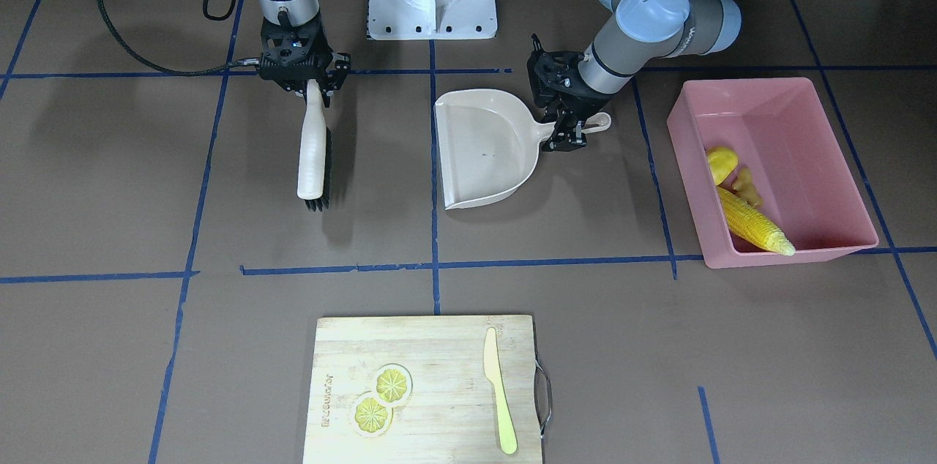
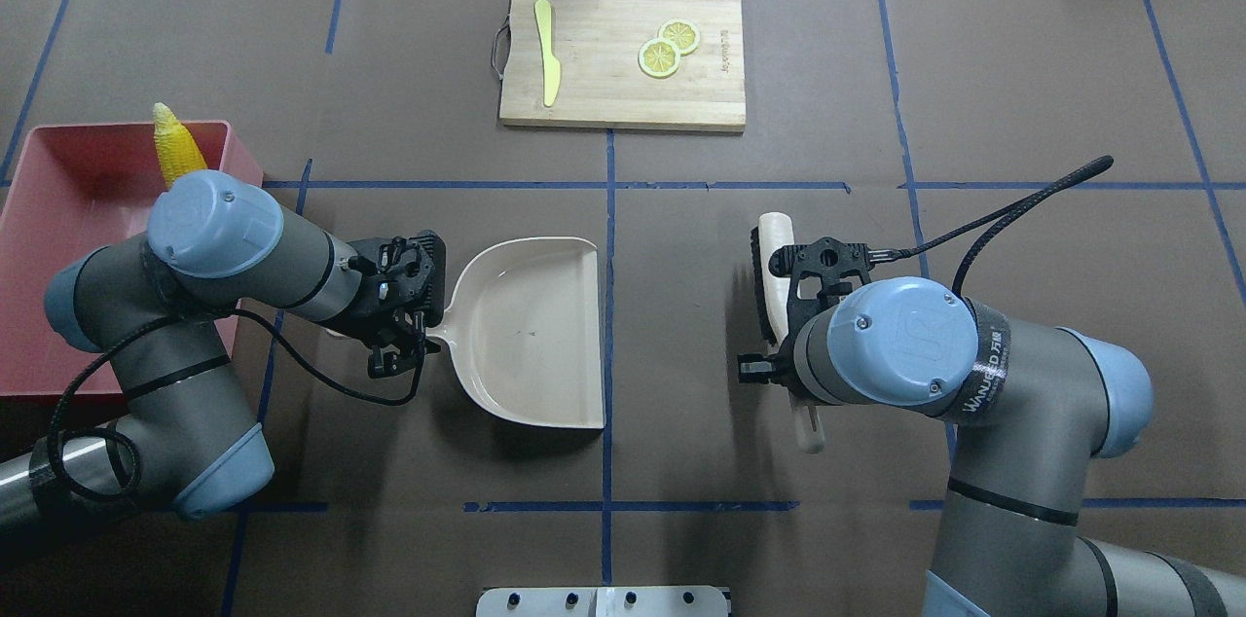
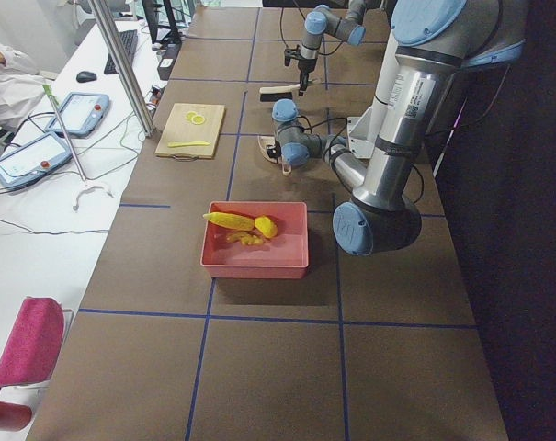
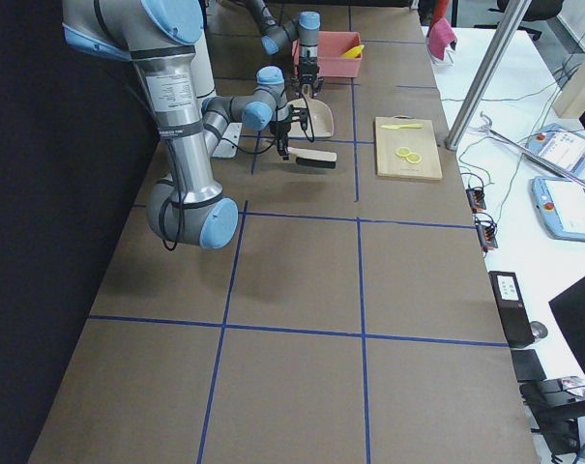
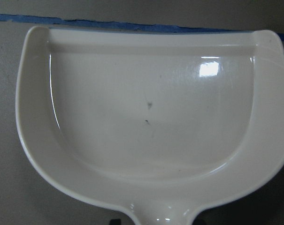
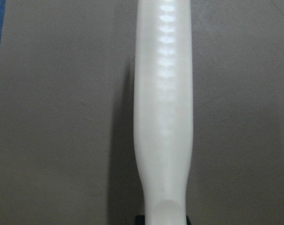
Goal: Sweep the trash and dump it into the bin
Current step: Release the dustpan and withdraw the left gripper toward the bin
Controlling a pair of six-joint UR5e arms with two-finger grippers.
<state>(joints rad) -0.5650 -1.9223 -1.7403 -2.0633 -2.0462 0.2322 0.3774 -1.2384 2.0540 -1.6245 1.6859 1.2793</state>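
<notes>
While the corn cob [image 1: 754, 224], lumpy yellow piece [image 1: 721, 162] and ginger root [image 1: 747, 186] lie together inside the pink bin [image 1: 801, 149], the left gripper [image 1: 567, 129] is open over the beige dustpan's handle, and the right gripper [image 1: 315, 87] clasps the white brush [image 1: 311, 149].

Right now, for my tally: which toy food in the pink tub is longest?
The yellow corn cob; the lumpy yellow piece and tan ginger root are far shorter.

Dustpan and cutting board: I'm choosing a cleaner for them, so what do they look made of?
The dustpan looks like glossy moulded beige plastic: it is smooth and in one piece, with bright light reflections. The cutting board looks like matte wood or bamboo, showing lengthwise grain strips.
</notes>
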